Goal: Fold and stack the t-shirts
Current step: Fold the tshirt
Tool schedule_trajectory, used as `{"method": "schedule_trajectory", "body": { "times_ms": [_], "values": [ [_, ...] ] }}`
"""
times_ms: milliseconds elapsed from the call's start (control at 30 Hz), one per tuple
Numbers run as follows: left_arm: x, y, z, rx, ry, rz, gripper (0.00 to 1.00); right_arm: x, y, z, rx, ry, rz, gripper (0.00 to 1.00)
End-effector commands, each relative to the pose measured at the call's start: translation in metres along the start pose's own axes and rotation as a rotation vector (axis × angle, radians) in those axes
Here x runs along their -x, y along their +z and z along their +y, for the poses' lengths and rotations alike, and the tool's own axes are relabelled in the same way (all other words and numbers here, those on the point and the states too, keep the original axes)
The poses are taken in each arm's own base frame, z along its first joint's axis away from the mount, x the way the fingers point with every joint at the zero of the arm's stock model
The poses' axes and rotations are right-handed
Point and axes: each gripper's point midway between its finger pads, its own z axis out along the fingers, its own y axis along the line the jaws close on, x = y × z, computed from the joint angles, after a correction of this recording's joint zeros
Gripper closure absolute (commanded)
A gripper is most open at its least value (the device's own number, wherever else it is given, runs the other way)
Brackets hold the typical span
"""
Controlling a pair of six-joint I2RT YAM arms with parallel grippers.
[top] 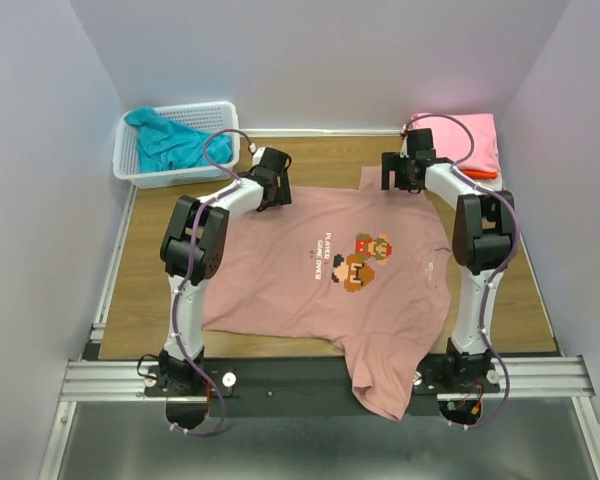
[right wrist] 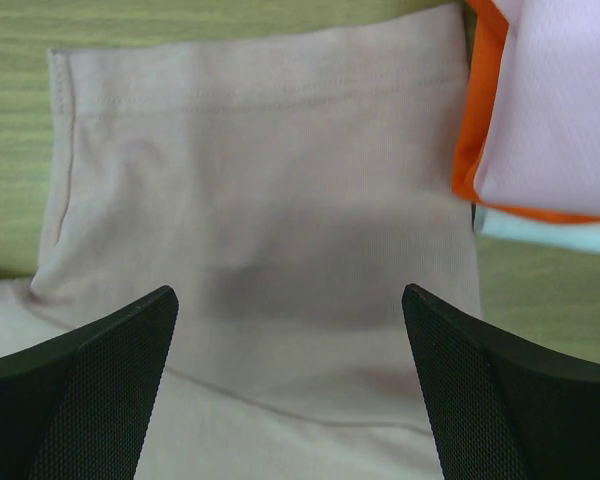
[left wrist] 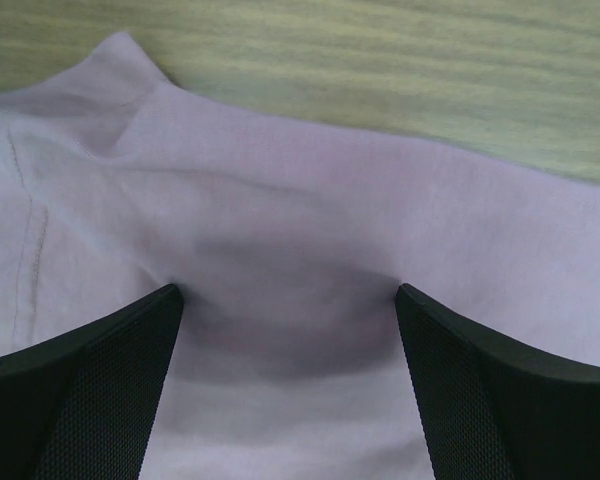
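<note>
The dusty-pink t-shirt [top: 310, 275] with pixel figures and white text lies spread flat on the wooden table, one sleeve hanging over the near edge. My left gripper [top: 271, 186] is open, its fingertips pressed on the shirt's far left corner [left wrist: 290, 250]. My right gripper [top: 404, 172] is open over the far right sleeve [right wrist: 270, 190], jaws wide apart and empty. A stack of folded shirts, bright pink over orange [top: 460, 145], sits at the far right; its orange and pale edges show in the right wrist view [right wrist: 520, 110]. A teal shirt [top: 170, 140] lies in the basket.
A white plastic lattice basket [top: 135, 170] stands at the far left corner. White walls close in the table on three sides. A metal rail [top: 320, 378] runs along the near edge by the arm bases.
</note>
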Motion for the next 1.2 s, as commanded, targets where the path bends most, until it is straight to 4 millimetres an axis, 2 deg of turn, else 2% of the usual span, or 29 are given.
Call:
{"method": "schedule_trajectory", "body": {
  "times_ms": [0, 33, 100, 133, 367, 433, 467, 533, 600, 633, 733, 767, 800, 833, 933, 1033, 1133, 1167],
  "values": [
    [0.011, 0.010, 0.000, 0.000, -0.028, -0.002, 0.05, -0.008, 0.025, -0.009, -0.050, -0.043, 0.039, 0.00],
    [0.012, 0.012, 0.001, -0.001, -0.031, 0.000, 0.05, -0.001, 0.028, -0.008, -0.046, -0.048, 0.029, 0.00],
    [0.011, 0.018, 0.002, 0.006, -0.026, 0.013, 0.05, -0.008, 0.042, -0.006, -0.040, -0.051, 0.055, 0.00],
    [0.009, 0.020, 0.003, 0.010, -0.023, 0.022, 0.05, 0.000, 0.046, -0.005, -0.033, -0.052, 0.040, 0.00],
    [0.016, 0.035, 0.000, 0.000, -0.016, 0.032, 0.05, 0.007, 0.082, 0.002, -0.002, -0.074, 0.039, 0.00],
    [0.022, 0.038, -0.001, -0.004, -0.021, 0.030, 0.05, 0.009, 0.088, 0.000, -0.010, -0.073, 0.042, 0.00],
    [0.024, 0.040, 0.000, 0.000, -0.023, 0.029, 0.05, 0.003, 0.097, -0.003, -0.022, -0.103, 0.054, 0.00],
    [0.032, 0.045, -0.002, 0.003, -0.027, 0.019, 0.05, 0.016, 0.101, -0.004, -0.033, -0.111, 0.028, 0.00],
    [0.039, 0.047, -0.002, 0.005, -0.019, 0.020, 0.05, 0.012, 0.112, -0.006, -0.038, -0.121, 0.034, 0.00],
    [0.038, 0.050, -0.002, 0.005, -0.016, 0.023, 0.05, 0.024, 0.112, -0.005, -0.038, -0.124, 0.007, 0.00],
    [0.044, 0.052, -0.004, -0.018, -0.020, 0.012, 0.05, 0.034, 0.122, -0.006, -0.045, -0.150, -0.022, 0.00],
    [0.051, 0.054, -0.004, -0.043, -0.034, 0.005, 0.05, 0.050, 0.131, -0.008, -0.063, -0.166, -0.067, 0.00],
    [0.054, 0.055, -0.004, -0.049, -0.038, 0.003, 0.05, 0.044, 0.135, -0.009, -0.063, -0.173, -0.055, 0.00],
    [0.055, 0.055, -0.005, -0.052, -0.040, 0.002, 0.05, 0.055, 0.135, -0.007, -0.057, -0.179, -0.084, 0.00],
    [0.062, 0.057, -0.008, -0.066, -0.047, -0.010, 0.05, 0.056, 0.144, -0.005, -0.050, -0.199, -0.098, 0.00],
    [0.070, 0.057, -0.016, -0.096, -0.046, -0.020, 0.05, 0.067, 0.144, -0.006, -0.056, -0.217, -0.128, 0.00],
    [0.083, 0.049, -0.019, -0.109, -0.051, -0.042, 0.05, 0.072, 0.138, -0.006, -0.054, -0.230, -0.137, 0.00],
    [0.087, 0.045, -0.020, -0.113, -0.053, -0.050, 0.05, 0.083, 0.128, -0.006, -0.052, -0.231, -0.157, 0.00]
  ]
}}
